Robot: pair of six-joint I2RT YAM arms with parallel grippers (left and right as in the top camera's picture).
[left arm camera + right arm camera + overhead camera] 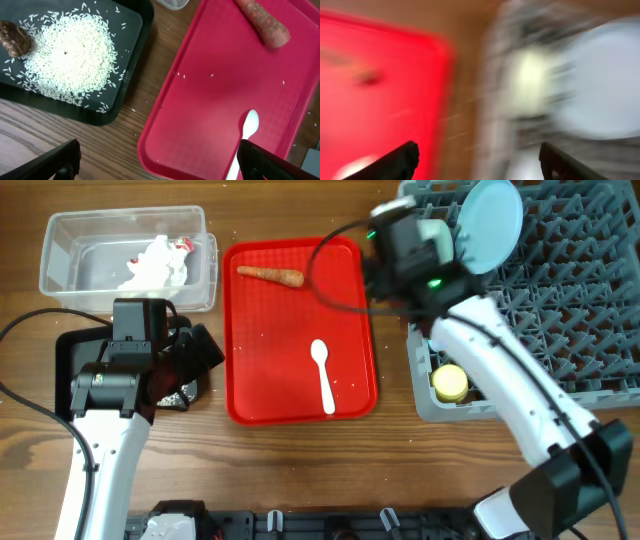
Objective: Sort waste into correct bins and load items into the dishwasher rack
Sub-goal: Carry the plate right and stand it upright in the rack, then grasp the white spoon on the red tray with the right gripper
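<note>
The orange carrot (271, 275) (264, 26) and the white plastic spoon (324, 376) (242, 144) lie on the red serving tray (250, 380). The clear tub (60, 250) holds the napkin (155, 268) and the red wrapper (181, 246). The black tray (131, 75) holds rice grains (72, 52) and a brown lump (14, 39). The grey rack (560, 290) holds the pale-blue plate (490, 225), upright, and the yellow cup (449, 383). My left gripper (157, 162) is open and empty above the table between the black tray and the red tray. My right gripper (477, 157) is open and empty over the rack's left edge; its view is blurred.
A few stray rice grains lie on the red tray (210, 100) and on the wood beside it. Cables run over the table at the left and above the red tray's far right corner. A black rail lies along the front edge (300, 525).
</note>
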